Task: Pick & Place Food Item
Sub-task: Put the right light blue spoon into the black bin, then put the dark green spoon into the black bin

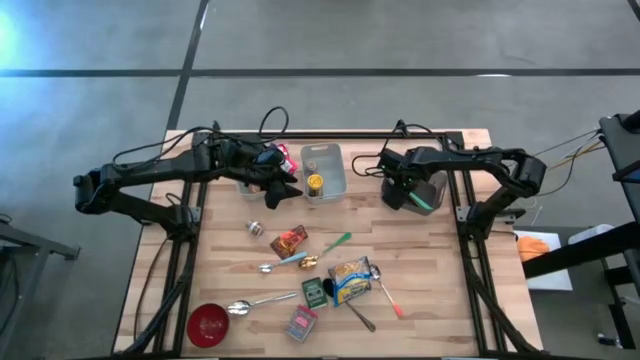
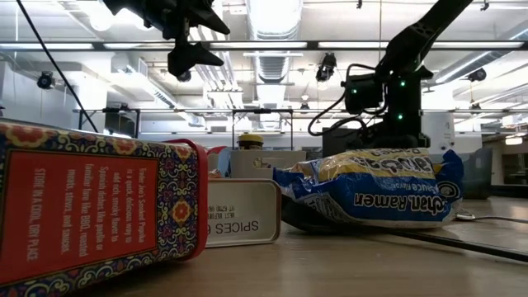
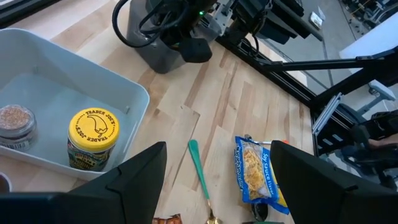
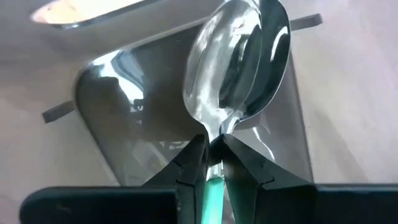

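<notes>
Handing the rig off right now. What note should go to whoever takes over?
Right gripper: shut on the green-handled spoon, its bowl down inside the grey bin.
Left gripper: open, empty, above the table beside the clear tray.
Tray holds a yellow-lid jar and a spice jar.
Done: spoon in the bin, not yet released.
Left: release it; ramen pack and another green spoon lie on the table.

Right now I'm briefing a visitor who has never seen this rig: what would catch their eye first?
The right tool pinches a green-handled spoon over a grey bin at the table's far right. Beside it, a clear tray holds a yellow-lidded jar. A scatter of packets and cutlery, a ramen pack among them, fills the near side.
</notes>
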Action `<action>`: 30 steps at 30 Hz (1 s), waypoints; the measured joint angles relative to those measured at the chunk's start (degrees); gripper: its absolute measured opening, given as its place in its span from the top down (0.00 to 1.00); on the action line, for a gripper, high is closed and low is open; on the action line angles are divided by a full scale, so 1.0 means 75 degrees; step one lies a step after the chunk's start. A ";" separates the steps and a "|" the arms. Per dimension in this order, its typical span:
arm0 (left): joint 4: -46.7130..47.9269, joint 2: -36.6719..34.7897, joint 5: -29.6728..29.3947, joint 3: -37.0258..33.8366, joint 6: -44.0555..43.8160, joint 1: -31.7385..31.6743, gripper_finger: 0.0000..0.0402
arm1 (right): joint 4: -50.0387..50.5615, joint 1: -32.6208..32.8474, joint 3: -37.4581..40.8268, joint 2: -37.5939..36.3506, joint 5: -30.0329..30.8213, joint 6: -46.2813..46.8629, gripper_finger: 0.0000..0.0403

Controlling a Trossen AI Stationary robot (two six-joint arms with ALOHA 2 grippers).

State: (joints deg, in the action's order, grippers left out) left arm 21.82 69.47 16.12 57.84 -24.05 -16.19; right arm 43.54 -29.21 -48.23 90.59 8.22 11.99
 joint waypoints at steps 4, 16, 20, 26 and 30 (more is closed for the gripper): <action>0.0000 0.0000 -0.0003 0.0000 0.0000 -0.0003 0.27 | 0.0021 0.0000 0.0000 0.0000 -0.0150 0.0004 0.88; 0.0000 0.0000 0.0000 -0.0002 0.0016 -0.0003 0.27 | 0.0358 -0.0006 -0.0396 0.0000 -0.1127 -0.0030 0.79; 0.0059 0.0000 0.0000 -0.0003 0.0023 -0.0003 0.27 | 0.0642 -0.0009 -0.0751 0.0000 -0.1129 -0.0023 0.67; 0.0340 0.0000 0.0000 -0.0003 0.0023 -0.0003 0.27 | 0.1850 -0.0009 -0.1551 0.0000 -0.1109 -0.0063 0.55; 0.0632 -0.0001 0.0000 -0.0003 0.0023 -0.0001 0.27 | 0.2617 0.0030 -0.2067 -0.0034 -0.1100 -0.0088 0.53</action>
State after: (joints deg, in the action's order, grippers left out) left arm 26.56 69.46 16.12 57.82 -23.88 -16.20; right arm 63.17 -28.98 -63.73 90.33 -0.03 11.33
